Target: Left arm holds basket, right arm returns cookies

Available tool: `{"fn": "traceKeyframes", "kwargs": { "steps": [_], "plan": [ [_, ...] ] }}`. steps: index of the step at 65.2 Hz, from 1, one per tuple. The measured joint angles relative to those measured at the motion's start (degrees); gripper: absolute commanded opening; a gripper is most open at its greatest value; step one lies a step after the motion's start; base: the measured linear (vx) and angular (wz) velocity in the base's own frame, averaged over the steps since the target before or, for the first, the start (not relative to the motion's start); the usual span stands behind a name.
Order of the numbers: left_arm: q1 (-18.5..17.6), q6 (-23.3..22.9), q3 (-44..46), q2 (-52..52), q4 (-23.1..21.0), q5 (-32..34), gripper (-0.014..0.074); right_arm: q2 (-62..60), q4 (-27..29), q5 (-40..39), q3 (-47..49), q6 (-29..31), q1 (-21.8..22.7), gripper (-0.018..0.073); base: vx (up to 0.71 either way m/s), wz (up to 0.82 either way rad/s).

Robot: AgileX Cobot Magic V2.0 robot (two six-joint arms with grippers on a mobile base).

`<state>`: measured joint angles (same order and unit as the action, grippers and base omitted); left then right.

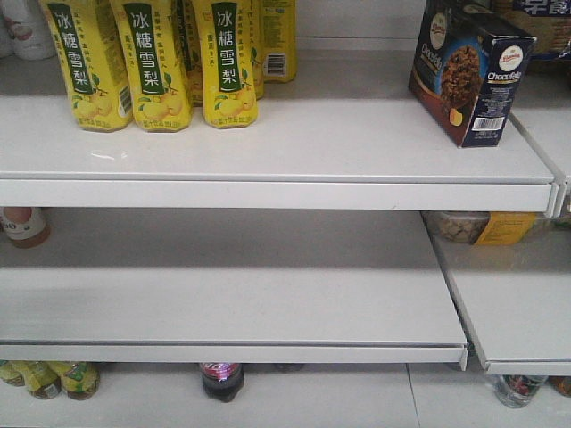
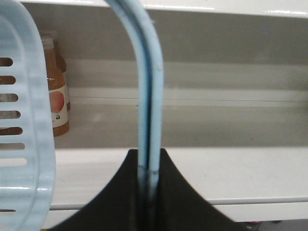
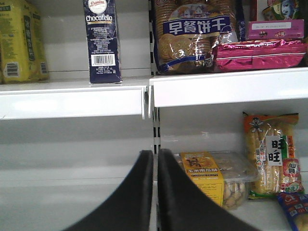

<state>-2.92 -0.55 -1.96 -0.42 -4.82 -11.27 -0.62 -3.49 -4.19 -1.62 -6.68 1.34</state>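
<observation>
The cookies (image 1: 468,67), a dark navy upright box picturing a chocolate cookie, stand on the top shelf at the right end; the right wrist view shows the cookies (image 3: 102,41) side-on with a barcode. My left gripper (image 2: 149,166) is shut on the light blue handle of the basket (image 2: 144,96); the basket's slotted wall (image 2: 21,130) fills the left edge. My right gripper (image 3: 155,163) is shut with nothing between its fingers, below and apart from the cookies. Neither arm shows in the front view.
Yellow pear-drink cartons (image 1: 152,58) line the top shelf's left. A blue packet of pale biscuits (image 3: 195,36) and pink packs (image 3: 260,53) sit right of the cookies. A clear snack tub (image 3: 216,180) and a yellow snack bag (image 3: 272,154) lie one shelf lower. An orange bottle (image 2: 57,96) stands behind the basket.
</observation>
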Motion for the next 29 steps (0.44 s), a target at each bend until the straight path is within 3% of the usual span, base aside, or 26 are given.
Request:
{"fn": "traceKeyframes", "kwargs": {
  "steps": [29],
  "plan": [
    [0.0,0.0,0.0,0.0,0.0,0.0,-0.0006,0.0,0.0,0.0,0.0,0.0,0.0,-0.0011,0.00,0.00]
  ]
}}
